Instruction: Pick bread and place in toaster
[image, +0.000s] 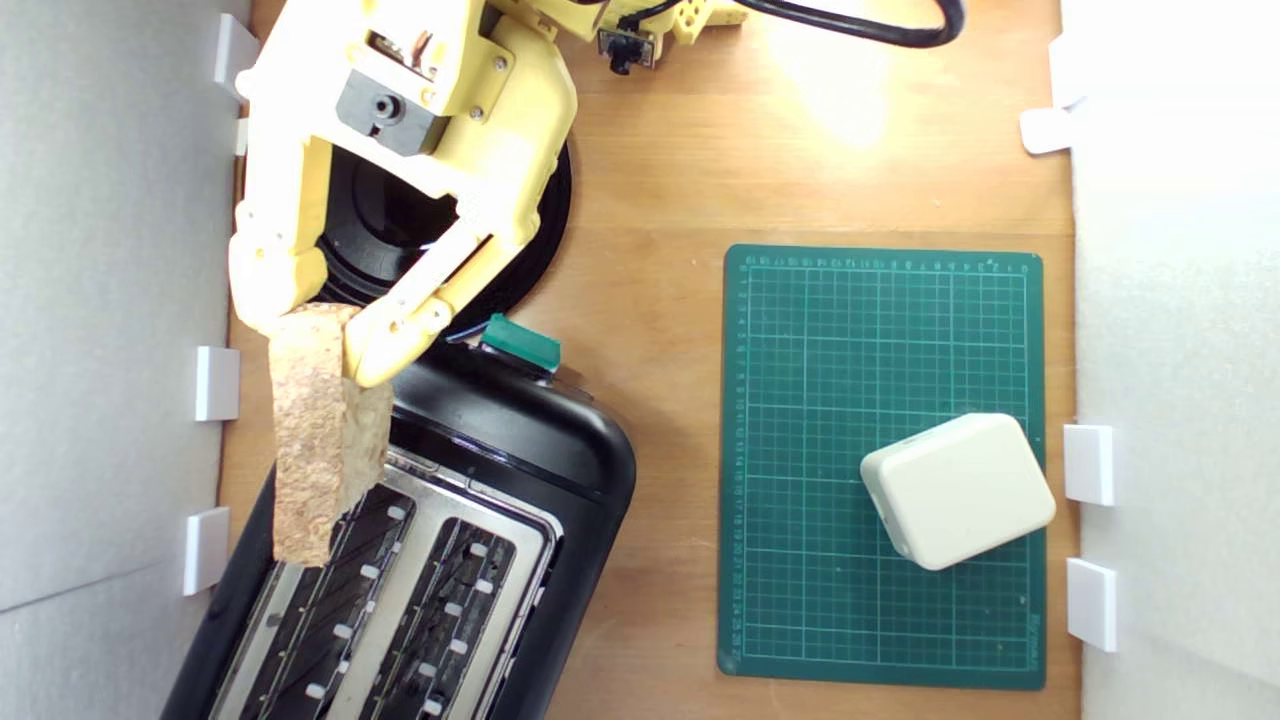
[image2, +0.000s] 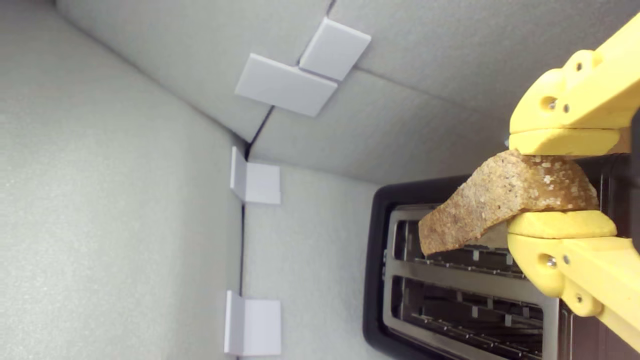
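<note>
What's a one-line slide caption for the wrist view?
Gripper shut on the bread, held above the toaster and its open slots.

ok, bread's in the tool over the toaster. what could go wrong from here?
1. The bread hangs over the slot nearest the exterior view's left but looks askew to it; it may catch the toaster top plate.
2. The tool pinches only one end, so the slice could pivot or slip.
</note>
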